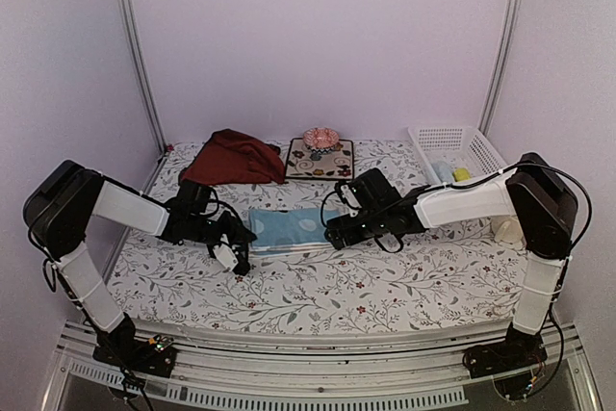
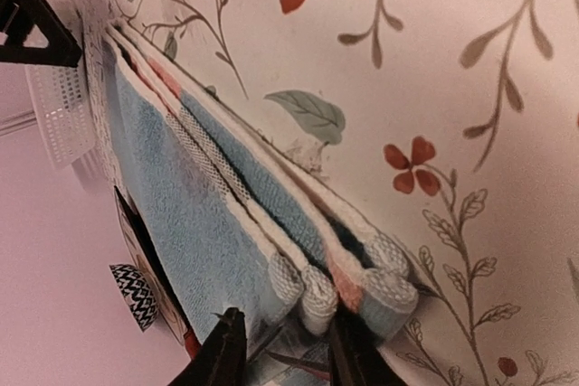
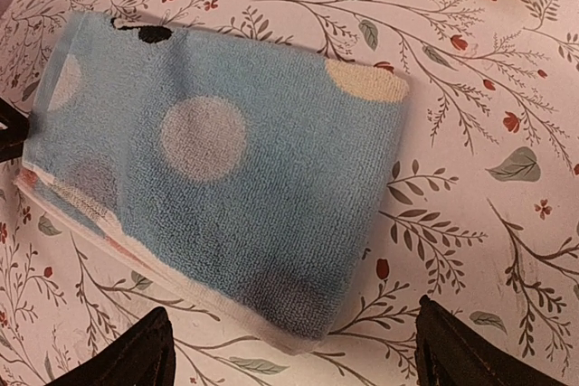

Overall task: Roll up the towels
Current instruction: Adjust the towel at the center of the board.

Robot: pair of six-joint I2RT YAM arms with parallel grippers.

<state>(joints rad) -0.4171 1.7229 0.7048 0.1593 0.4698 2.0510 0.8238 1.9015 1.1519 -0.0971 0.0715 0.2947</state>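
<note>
Top external view: the folded blue dotted towel point(image 1: 289, 230) lies flat mid-table, with the dark red towel point(image 1: 231, 159) heaped at its 11 o'clock. Left gripper point(image 2: 285, 327) sits at the towel's 8 o'clock corner, narrowly straddling the stacked edges, can't tell if it's actually pinching. Right gripper point(image 3: 291, 314) is at 3 o'clock, spread wide, holding nothing.

The folded terry towel point(image 3: 226, 178) under my right wrist is light blue with big white dots, one cream dot and a bit of black print at one edge. Its stacked hems show white and salmon stripes. The cloth table covering point(image 3: 470, 133) is white with grey-green sprigs and small red flowers. Further back I see a plain dark red cloth towel point(image 1: 234, 158) and a beige square floral mat point(image 1: 320, 163) with a dark border. My right gripper point(image 3: 294, 336) has black fingers point(image 3: 136, 359).
</note>
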